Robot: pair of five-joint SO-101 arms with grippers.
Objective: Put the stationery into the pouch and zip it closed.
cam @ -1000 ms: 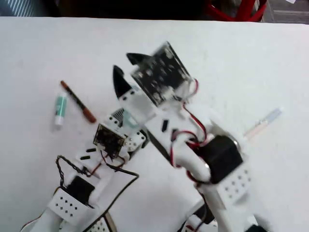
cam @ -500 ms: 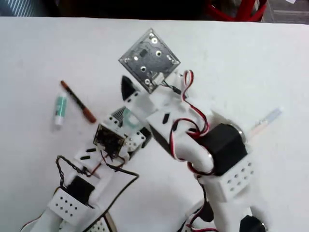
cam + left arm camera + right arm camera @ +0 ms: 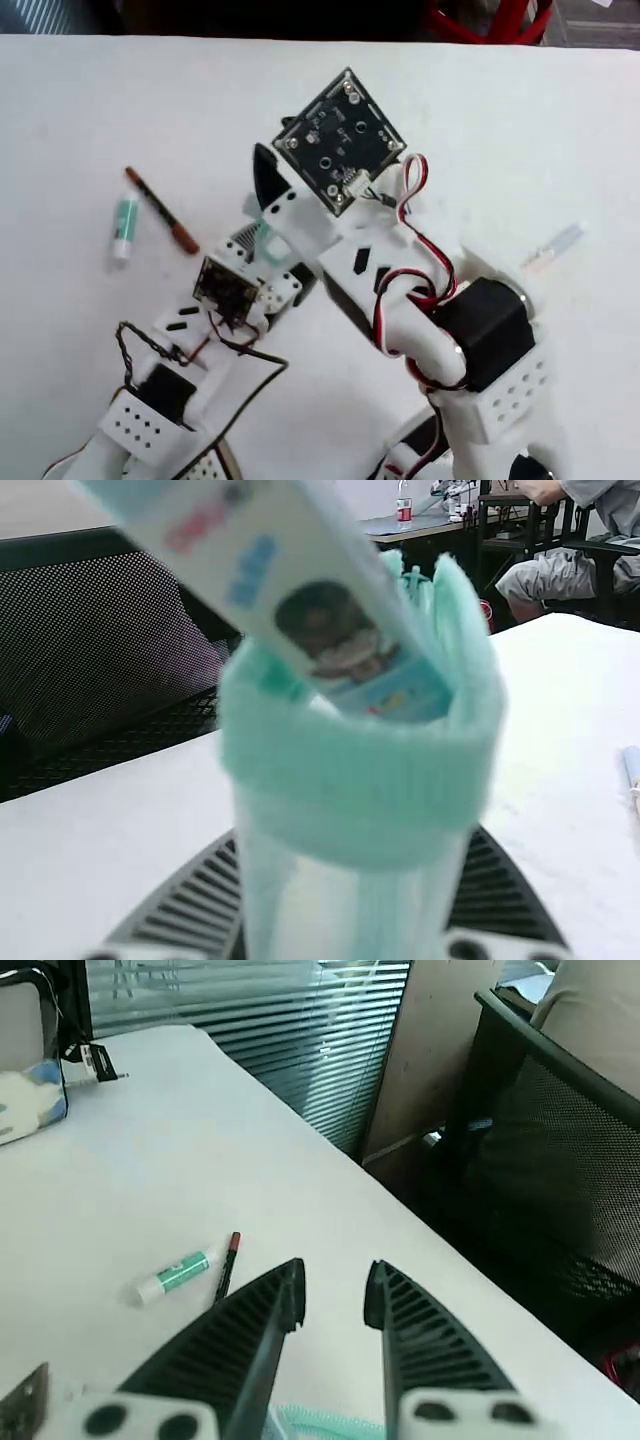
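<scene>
Mint-green cloth pouch (image 3: 360, 780) stands upright, clamped in the left gripper (image 3: 340, 900), with a printed stick (image 3: 300, 610) poking from its mouth. Over the last second the right gripper (image 3: 335, 1295) has rolled its wrist just above. Its jaws are slightly apart and empty. Beyond it lie a glue stick (image 3: 175, 1275) and brown pen (image 3: 226, 1265), so loading looks unfinished.

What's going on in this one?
The left gripper holds the mint pouch upright with its mouth open, and a printed item pokes out of the top. The right gripper hangs open and empty just above the pouch. A glue stick, a brown pen and a pale pen lie on the table, not yet packed.
</scene>
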